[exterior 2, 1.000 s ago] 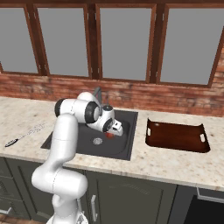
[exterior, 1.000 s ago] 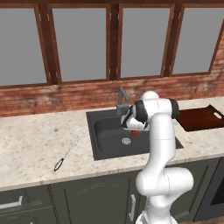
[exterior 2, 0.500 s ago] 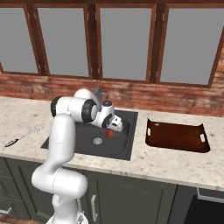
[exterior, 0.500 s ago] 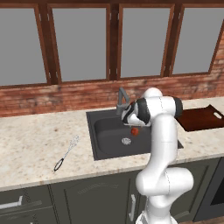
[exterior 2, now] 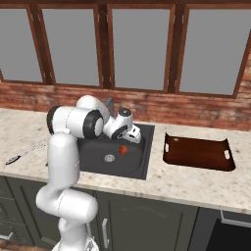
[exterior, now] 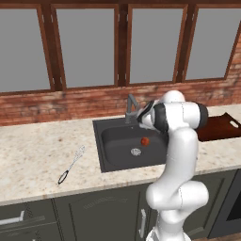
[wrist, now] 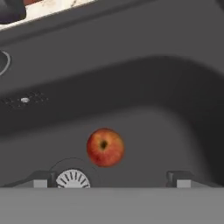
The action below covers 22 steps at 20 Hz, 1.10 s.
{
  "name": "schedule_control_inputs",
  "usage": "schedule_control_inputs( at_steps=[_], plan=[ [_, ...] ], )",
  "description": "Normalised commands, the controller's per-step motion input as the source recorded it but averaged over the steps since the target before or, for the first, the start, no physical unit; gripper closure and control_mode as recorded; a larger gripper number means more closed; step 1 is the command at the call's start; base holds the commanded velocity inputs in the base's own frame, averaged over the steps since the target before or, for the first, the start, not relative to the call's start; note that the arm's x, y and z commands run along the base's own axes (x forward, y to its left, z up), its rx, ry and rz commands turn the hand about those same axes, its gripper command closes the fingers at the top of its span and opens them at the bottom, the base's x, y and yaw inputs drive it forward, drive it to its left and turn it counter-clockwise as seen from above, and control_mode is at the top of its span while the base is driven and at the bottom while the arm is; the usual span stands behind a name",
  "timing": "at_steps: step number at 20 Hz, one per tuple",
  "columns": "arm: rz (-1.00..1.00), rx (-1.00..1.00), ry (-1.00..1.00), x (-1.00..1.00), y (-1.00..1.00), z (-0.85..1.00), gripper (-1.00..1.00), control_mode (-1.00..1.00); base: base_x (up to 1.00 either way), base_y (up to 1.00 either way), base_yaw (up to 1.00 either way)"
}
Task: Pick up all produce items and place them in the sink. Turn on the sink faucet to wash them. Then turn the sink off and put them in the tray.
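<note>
Here we see a speckled stone counter (exterior: 37, 155) below a brick wall (exterior: 56, 106); the red fruit (wrist: 105, 147) lies in the black sink (exterior: 113, 150), fingers (wrist: 43, 178) spread wide, empty.

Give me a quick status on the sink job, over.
Gripper open above the sink, holding nothing. Red fruit lying free on the basin floor beside the drain. Faucet not running. Nothing in the way.

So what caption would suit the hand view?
Red apple lying in the black sink beside the drain, end effector open above it.
</note>
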Motion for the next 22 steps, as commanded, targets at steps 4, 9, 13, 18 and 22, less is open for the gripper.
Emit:
schedule_control_inputs(
  at_steps=[4,9,13,18,22],
  plan=[
    [0.05,0.12,-0.06,-0.11,-0.08,0.62,-1.00,-1.00,0.00,0.00,0.00],
    [0.08,0.15,-0.01,0.00,0.00,0.49,-1.00,-1.00,0.00,0.00,0.00],
    [0.09,0.13,0.00,0.01,0.00,0.28,-1.00,-1.00,0.00,0.00,0.00],
    [0.07,0.09,0.00,0.09,0.00,0.21,-1.00,-1.00,0.00,0.00,0.00],
    [0.06,0.07,0.00,0.19,0.03,0.22,-1.00,-1.00,0.00,0.00,0.00]
  ],
)
